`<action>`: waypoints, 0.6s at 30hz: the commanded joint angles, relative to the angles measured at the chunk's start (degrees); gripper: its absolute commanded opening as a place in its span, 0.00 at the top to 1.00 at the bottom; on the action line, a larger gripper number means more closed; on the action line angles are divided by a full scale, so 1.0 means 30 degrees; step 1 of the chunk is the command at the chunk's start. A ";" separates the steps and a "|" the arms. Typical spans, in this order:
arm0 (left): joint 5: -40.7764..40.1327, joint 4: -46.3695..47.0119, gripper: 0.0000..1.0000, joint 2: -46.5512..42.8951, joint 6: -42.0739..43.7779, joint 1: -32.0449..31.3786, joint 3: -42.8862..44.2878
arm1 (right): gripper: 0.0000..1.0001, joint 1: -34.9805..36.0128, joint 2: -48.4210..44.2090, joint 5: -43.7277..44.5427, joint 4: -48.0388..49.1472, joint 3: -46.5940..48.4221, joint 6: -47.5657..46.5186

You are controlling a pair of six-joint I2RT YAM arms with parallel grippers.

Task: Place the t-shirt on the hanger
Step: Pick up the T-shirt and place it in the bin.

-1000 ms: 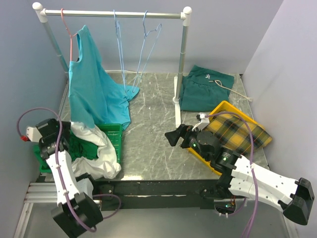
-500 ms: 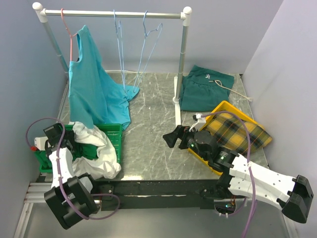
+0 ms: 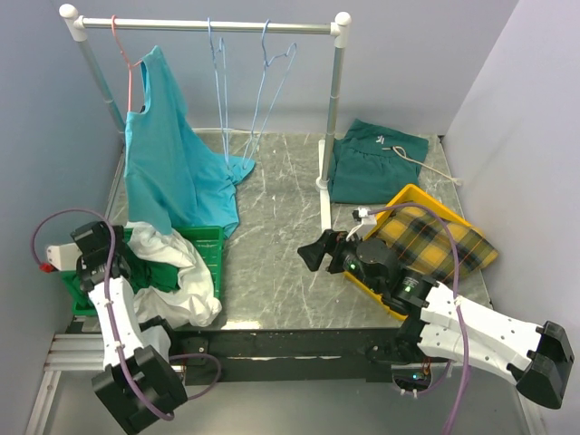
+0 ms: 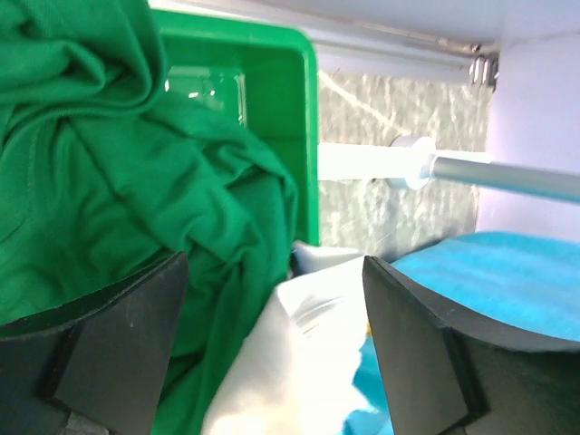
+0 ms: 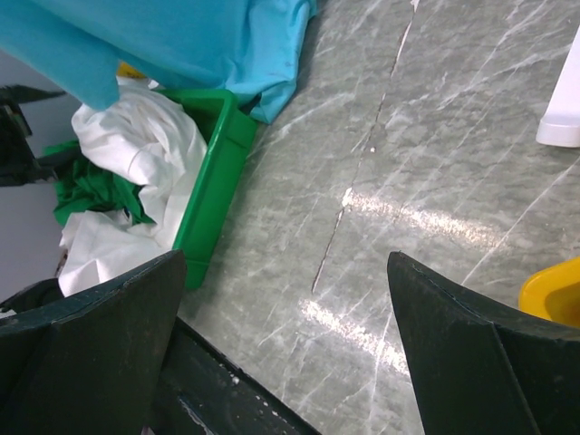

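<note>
One green bin [image 3: 209,243] holds the t-shirt [image 4: 109,199] and white cloth [image 3: 190,283].

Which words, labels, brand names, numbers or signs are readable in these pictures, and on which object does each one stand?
No text can be read in any view.
The t-shirt, the green bin and the white cloth show no print or label.
The plaid cloth and the dark teal garment show no writing either.
</note>
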 commanded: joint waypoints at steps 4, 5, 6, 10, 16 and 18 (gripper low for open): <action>-0.0060 0.0500 0.19 0.1775 -0.1856 0.0156 0.0602 | 0.00 -0.0094 0.0011 -0.0268 -0.0495 0.0612 -0.0715; -0.0059 0.0471 0.20 0.1953 -0.2060 0.0156 0.0630 | 0.00 -0.0094 -0.0106 -0.0238 -0.0582 0.0583 -0.0745; -0.0233 0.0239 0.24 0.2303 -0.2497 0.0156 0.0717 | 0.00 -0.0094 -0.0165 -0.0151 -0.0583 0.0525 -0.0745; -0.0994 0.0061 0.27 0.2892 -0.2999 0.0126 0.1098 | 0.00 -0.0094 -0.0079 -0.0295 -0.0408 0.0437 -0.0570; -0.1261 0.0585 0.39 0.4121 -0.3322 0.0126 0.1013 | 0.00 -0.0094 0.0186 -0.0619 -0.0144 0.0349 -0.0394; -0.0998 0.0967 0.48 0.4618 -0.3322 0.0097 0.0515 | 0.00 -0.0094 0.0186 -0.0677 -0.0202 0.0407 -0.0423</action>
